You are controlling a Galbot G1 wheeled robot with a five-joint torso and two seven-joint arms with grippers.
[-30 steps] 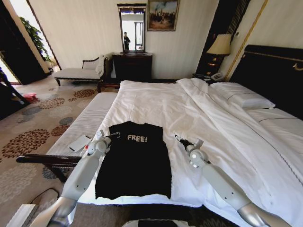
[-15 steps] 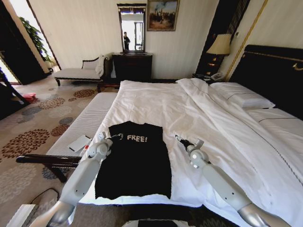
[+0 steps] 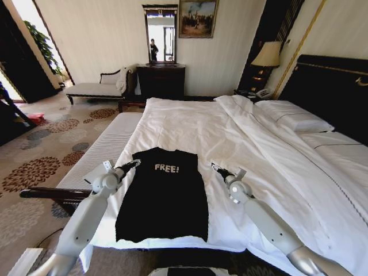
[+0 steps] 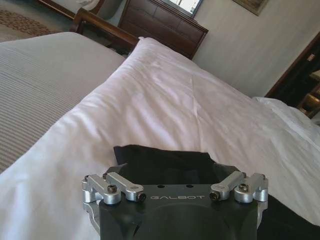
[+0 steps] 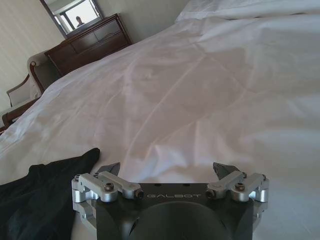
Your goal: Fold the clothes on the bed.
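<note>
Right gripper (image 5: 167,172): jaws wide apart, holding nothing, tips over bare duvet (image 5: 200,90). In the head view it sits just beside the T-shirt's (image 3: 164,192) right shoulder, apart from the cloth. It has not shifted over the last second.

Left gripper (image 3: 131,165): its tips lie at the T-shirt's left shoulder corner. Its jaws are open; the wrist view gives the linkage and black cloth (image 4: 167,162) right beyond it. No fabric is visibly lifted.

Change noted: a second ago the left wrist stood over the T-shirt's left edge; it has since swung outward, away from the T-shirt toward the striped bench (image 3: 100,152), and the forearm now runs alongside the garment's left side rather than over it. The T-shirt itself has not moved or changed outline.

T-shirt position: flat on the duvet at the near edge of the bed (image 3: 241,126), "FREE!" lettering up, collar toward the far side, sleeves already tucked so the outline is a narrow rectangle, hem at the mattress edge.

Judgement: both grippers flank the shoulder line, which suits a collar-to-hem fold. That fold is not yet begun, and no grasp is confirmed on either side.
</note>
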